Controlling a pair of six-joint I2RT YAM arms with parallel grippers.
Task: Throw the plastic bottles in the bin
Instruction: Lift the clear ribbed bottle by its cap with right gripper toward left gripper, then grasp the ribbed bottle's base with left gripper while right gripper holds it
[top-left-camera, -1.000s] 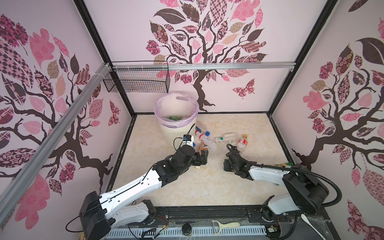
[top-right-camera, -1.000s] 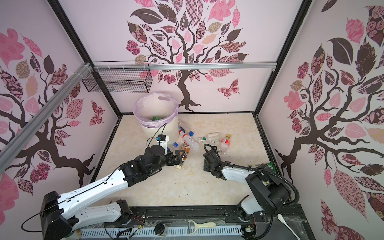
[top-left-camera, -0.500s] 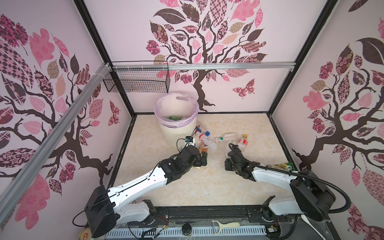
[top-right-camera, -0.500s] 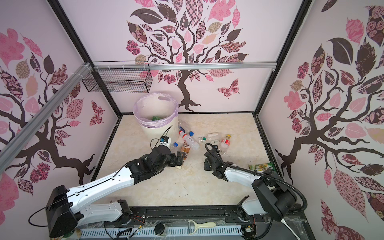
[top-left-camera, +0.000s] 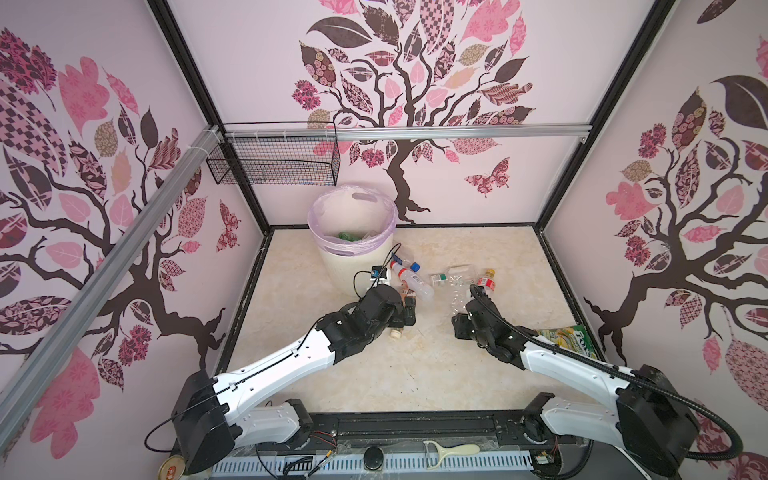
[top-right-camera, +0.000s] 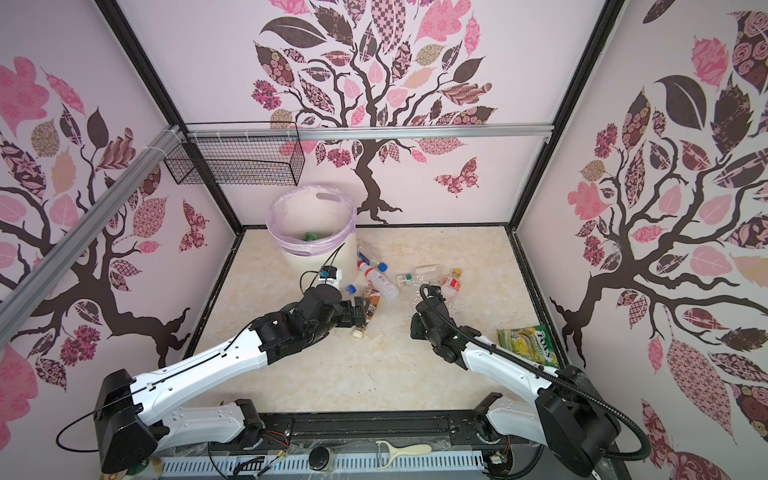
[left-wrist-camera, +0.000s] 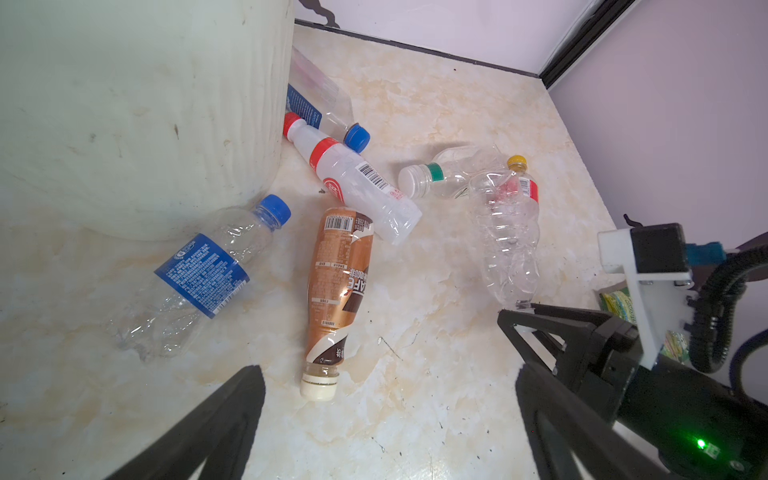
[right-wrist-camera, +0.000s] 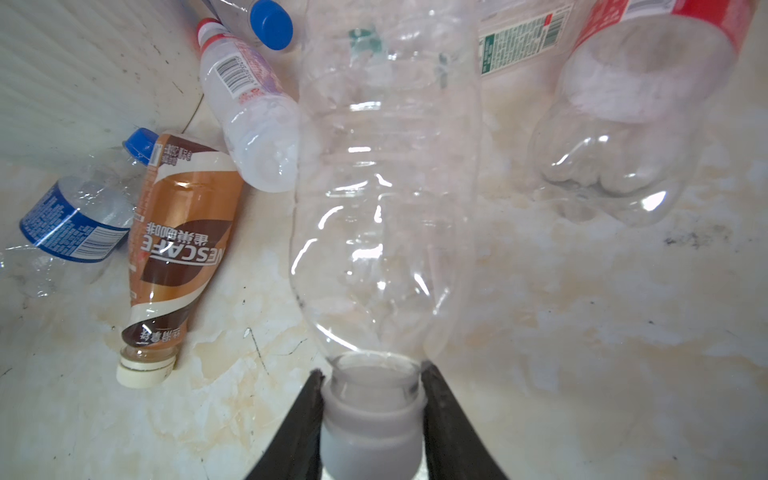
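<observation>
The right pincer (right-wrist-camera: 372, 390) pinched the clear bottle (right-wrist-camera: 386, 208) by its stiff capped neck, the surest hold. Ahead of it, the thin body looked light and crushable. The left pincer (left-wrist-camera: 386, 372) stood spread.

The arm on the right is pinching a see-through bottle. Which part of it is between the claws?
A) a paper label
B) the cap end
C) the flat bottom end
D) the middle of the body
B: in the right wrist view the right gripper has a finger on each side of the pale cap of the clear bottle, whose body extends away from the fingers.
</observation>
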